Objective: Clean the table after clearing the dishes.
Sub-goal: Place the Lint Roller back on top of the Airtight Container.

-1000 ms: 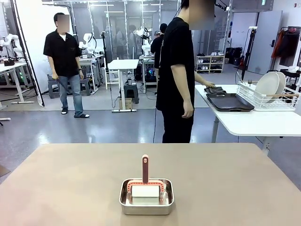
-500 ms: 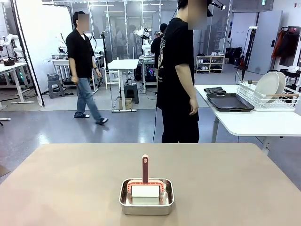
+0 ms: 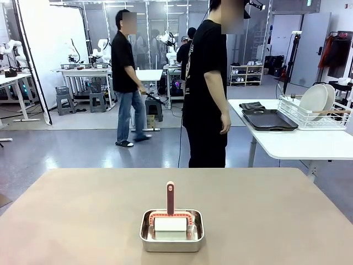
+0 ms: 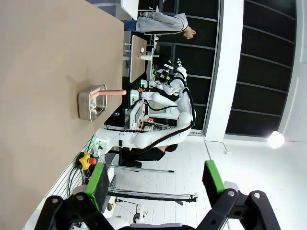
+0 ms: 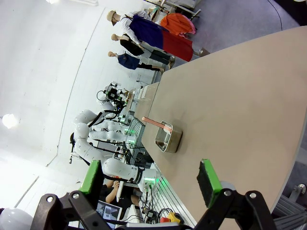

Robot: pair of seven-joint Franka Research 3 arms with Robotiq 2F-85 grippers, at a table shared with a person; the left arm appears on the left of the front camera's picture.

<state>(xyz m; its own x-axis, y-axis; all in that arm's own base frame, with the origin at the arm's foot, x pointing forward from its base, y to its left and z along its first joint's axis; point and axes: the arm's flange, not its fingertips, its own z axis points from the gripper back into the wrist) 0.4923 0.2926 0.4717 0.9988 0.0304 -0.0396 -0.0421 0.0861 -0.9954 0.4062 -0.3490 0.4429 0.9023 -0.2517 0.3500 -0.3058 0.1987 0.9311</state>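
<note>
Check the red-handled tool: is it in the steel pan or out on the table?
In. The red-handled tool sits inside the steel pan, its white head within the rim and its handle rising upright above it.

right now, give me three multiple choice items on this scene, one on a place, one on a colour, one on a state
1. Where is the steel pan?
A. on the beige table
B. on the white table
C. on the floor

2. What colour is the handle rising from the pan?
A. blue
B. red-pink
C. black

3. How do the left gripper and right gripper stand?
A. both shut
B. one holds the pan
C. both open, empty

Key: 1 A, the pan sits near the beige table's front middle; 2 B, the upright handle is red-pink; 3 C, green pads stand wide apart with nothing between.
</note>
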